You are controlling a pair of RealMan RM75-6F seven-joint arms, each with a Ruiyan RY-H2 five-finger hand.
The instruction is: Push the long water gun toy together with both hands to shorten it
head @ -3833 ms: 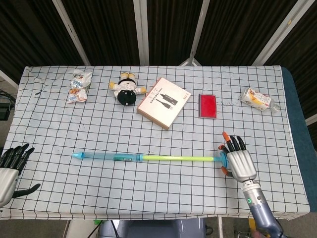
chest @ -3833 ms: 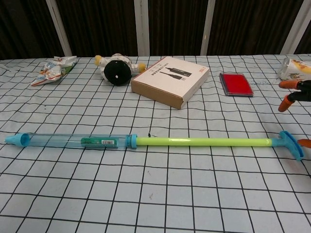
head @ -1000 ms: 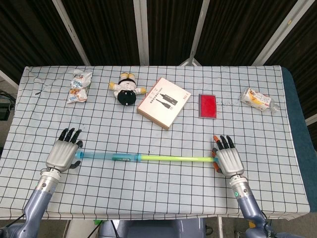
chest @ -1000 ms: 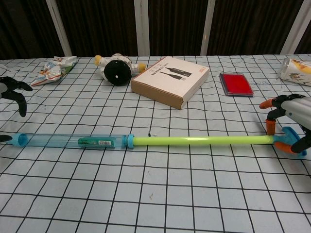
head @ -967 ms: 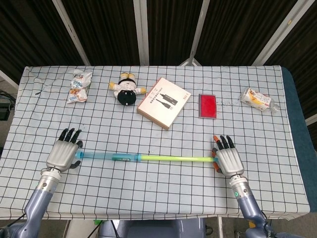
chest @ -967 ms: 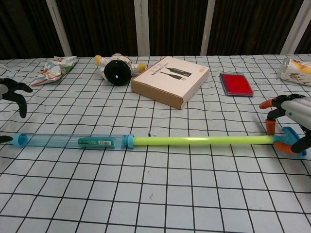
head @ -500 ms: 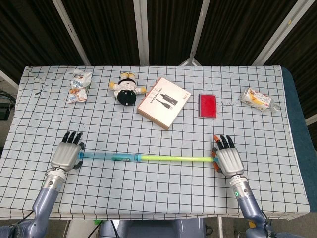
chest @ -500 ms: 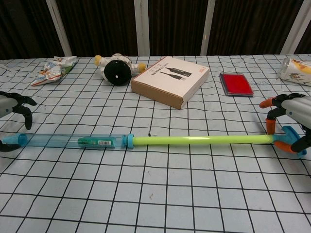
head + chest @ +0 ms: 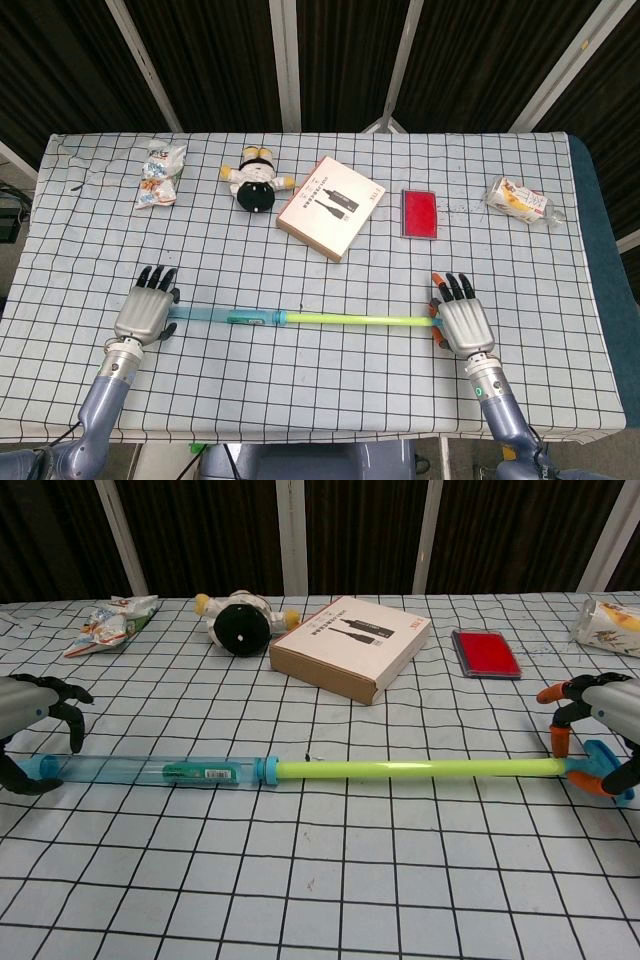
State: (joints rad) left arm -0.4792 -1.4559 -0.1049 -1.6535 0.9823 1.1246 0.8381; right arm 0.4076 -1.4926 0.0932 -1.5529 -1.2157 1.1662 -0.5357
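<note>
The long water gun lies left to right on the checked cloth, with a clear blue barrel (image 9: pixel 150 771) (image 9: pixel 225 316) and a yellow-green rod (image 9: pixel 420 769) (image 9: pixel 350 319) drawn far out. My left hand (image 9: pixel 148 313) (image 9: pixel 30 720) cups the barrel's nozzle end, its dark fingers arched over the tube and its thumb in front, and the tip is hidden behind it. My right hand (image 9: pixel 463 325) (image 9: pixel 605 720) sits against the blue end handle (image 9: pixel 603 765), its orange-tipped fingers spread on either side. That hand grips the toy.
Along the far side lie a snack packet (image 9: pixel 160 174), a round black-and-white plush toy (image 9: pixel 256 180), a brown cardboard box (image 9: pixel 331 207), a red card case (image 9: pixel 419 213) and a wrapped packet (image 9: pixel 520 200). The table's front edge runs just behind both wrists.
My left hand has slid right from the table's left edge and closed in over the nozzle end. The right hand stays at the handle, and the toy is still at full length.
</note>
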